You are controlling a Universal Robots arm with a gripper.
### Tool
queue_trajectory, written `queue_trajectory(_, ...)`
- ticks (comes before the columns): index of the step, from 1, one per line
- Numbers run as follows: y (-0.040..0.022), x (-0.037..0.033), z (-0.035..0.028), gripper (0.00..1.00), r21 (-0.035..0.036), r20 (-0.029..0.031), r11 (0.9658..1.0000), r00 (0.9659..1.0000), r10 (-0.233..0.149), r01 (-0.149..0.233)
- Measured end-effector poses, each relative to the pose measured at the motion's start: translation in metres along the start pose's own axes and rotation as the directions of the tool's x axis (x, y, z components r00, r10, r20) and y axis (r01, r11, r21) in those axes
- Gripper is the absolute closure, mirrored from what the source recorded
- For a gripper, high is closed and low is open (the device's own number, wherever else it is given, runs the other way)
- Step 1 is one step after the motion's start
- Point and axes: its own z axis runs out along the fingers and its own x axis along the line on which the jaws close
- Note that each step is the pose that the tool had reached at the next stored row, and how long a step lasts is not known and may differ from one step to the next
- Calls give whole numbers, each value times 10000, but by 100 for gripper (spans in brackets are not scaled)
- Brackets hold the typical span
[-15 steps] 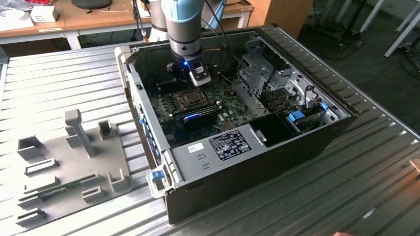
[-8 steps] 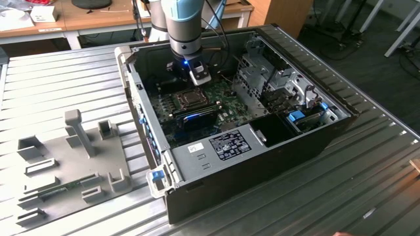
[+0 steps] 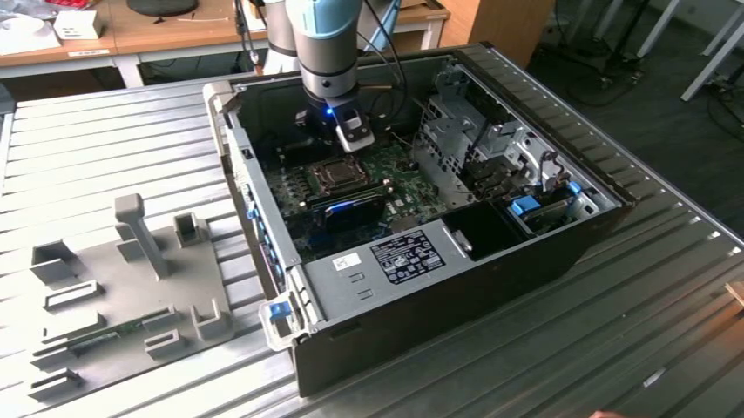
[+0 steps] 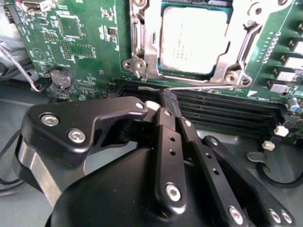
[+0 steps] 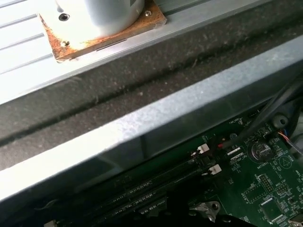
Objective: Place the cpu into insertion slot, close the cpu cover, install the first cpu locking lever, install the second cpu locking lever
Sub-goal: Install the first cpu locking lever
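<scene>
In the second wrist view the cpu point(image 4: 193, 40) lies flat in the insertion slot point(image 4: 134, 33), its pale metal top facing up. The silvery cpu cover point(image 4: 152, 47) is down over it and frames the chip. A thin wire locking lever point(image 4: 203, 88) runs along the socket edge beside the memory slots. My gripper point(image 4: 166, 100) is shut, its black fingertips pressed together right at that lever wire; nothing shows between them. In the exterior view the gripper point(image 3: 352, 139) hangs inside the open computer case, just behind the socket point(image 3: 337, 174).
Long black memory slots point(image 4: 227, 109) lie beside the socket. A coin battery point(image 4: 61, 78) sits on the green board. The case wall point(image 5: 142, 127) stands close by. Drive cages point(image 3: 489, 148) fill the case's right. A grey fixture plate point(image 3: 117, 287) lies on the table.
</scene>
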Motion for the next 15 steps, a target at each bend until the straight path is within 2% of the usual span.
queue_trajectory(7,-4,-2,0,90,37,21,10000,10000,5,-5)
queue_trajectory(15,-13,-1,24,90,43,30,10000,10000,8,-8)
